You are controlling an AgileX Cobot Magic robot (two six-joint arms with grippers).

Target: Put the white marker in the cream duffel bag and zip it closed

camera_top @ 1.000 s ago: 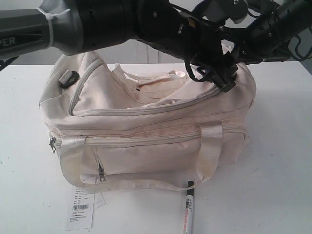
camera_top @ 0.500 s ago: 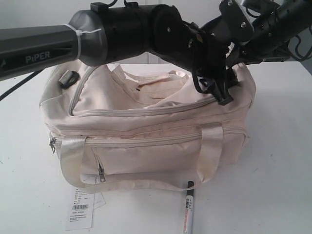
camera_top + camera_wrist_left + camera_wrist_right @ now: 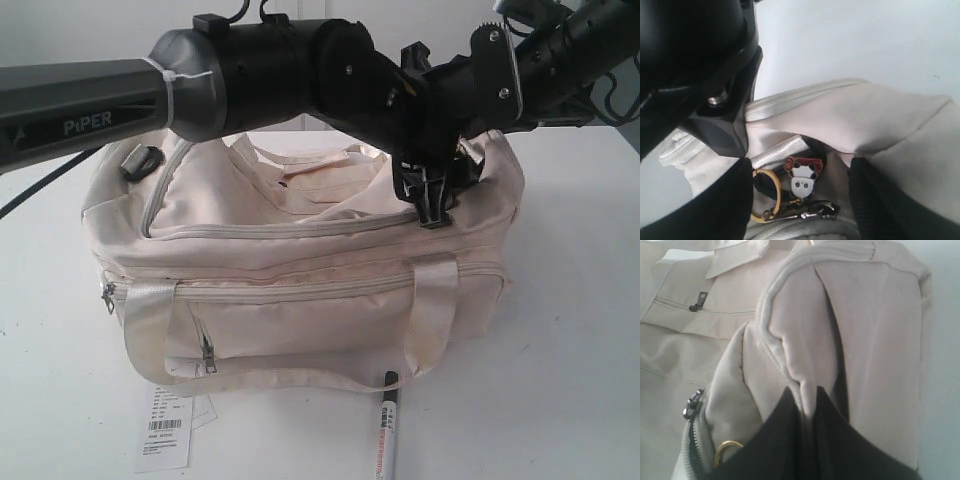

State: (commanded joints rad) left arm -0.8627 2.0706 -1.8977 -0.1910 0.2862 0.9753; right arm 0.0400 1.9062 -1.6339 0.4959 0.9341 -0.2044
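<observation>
Pinching a fold of the soft cream fabric duffel bag (image 3: pixel 300 300), right gripper (image 3: pixel 807 400) is clamped; left gripper (image 3: pixel 428 208) gapes around the panda zipper charm (image 3: pixel 801 180); slim white black-capped marker (image 3: pixel 387 430) lies outside on the white table (image 3: pixel 560 380), at 6 o'clock of both, axis 12-to-6.

your left arm (image 3: pixel 90 100): grey tube, white "PiPER" lettering, white band, chunky black joints
your right arm (image 3: pixel 570 50): all black, loose black cables
left gripper (image 3: pixel 432 210): black, blocky
</observation>
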